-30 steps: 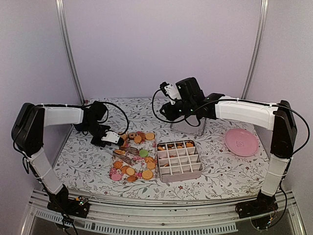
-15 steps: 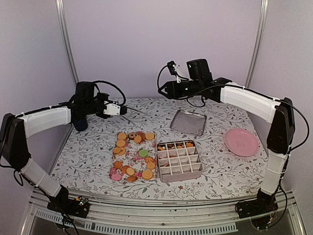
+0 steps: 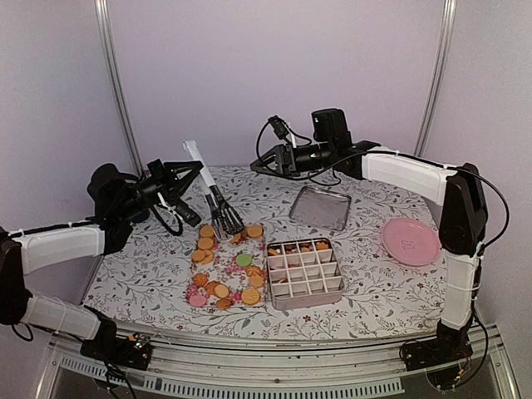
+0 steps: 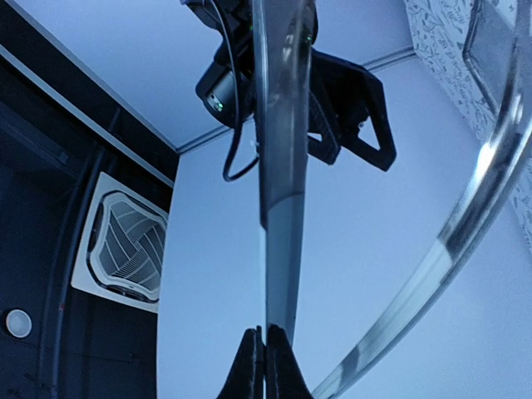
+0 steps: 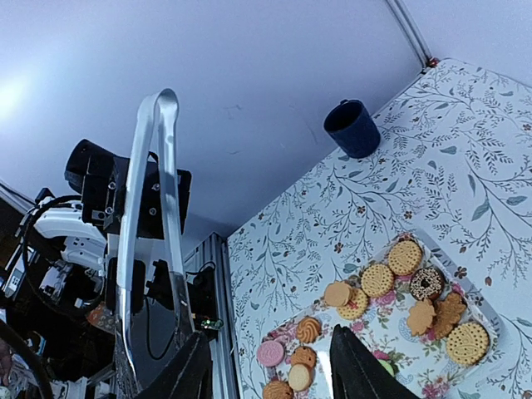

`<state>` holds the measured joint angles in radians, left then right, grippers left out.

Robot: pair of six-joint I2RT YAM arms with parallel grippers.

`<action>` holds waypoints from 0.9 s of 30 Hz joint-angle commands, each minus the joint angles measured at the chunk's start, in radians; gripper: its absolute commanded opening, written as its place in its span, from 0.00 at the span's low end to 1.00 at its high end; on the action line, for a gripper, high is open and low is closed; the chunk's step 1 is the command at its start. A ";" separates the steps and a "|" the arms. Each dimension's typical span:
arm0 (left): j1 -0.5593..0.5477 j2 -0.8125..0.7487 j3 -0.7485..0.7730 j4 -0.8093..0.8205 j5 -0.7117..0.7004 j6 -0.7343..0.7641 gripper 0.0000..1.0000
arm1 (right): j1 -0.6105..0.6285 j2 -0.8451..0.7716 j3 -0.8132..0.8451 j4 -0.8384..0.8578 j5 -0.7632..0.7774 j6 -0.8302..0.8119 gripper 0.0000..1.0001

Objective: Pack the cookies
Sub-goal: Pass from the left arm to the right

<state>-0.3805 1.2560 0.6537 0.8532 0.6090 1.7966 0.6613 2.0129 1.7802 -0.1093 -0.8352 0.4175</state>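
Though level before, tongs (image 3: 218,208) now tilt toward cookies (image 3: 206,244).

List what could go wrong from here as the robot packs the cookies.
The left gripper holds the long tongs near their handle end, so the tips above the cookies could swing or slip. The box has narrow compartments, so a cookie may catch on a divider.

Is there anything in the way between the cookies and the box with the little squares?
Nothing visible is. The cookies lie on the flowered tray, right beside the box. The box is open on top, and a metal lid lies apart behind it.
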 commanded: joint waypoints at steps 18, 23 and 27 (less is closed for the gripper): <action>-0.087 -0.341 -0.196 0.038 0.167 0.216 0.00 | 0.293 0.044 -0.043 0.208 -0.178 -0.065 0.48; -0.089 -0.371 -0.233 0.090 0.193 0.152 0.00 | 0.326 0.103 0.018 0.223 -0.191 -0.055 0.46; -0.087 -0.373 -0.268 0.168 0.182 0.108 0.00 | 0.334 0.123 0.015 0.281 -0.218 -0.008 0.37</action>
<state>-0.4572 0.8951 0.4133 0.9066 0.7963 1.9728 0.9836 2.1059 1.7752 0.1001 -1.0111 0.3767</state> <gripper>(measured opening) 0.008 0.405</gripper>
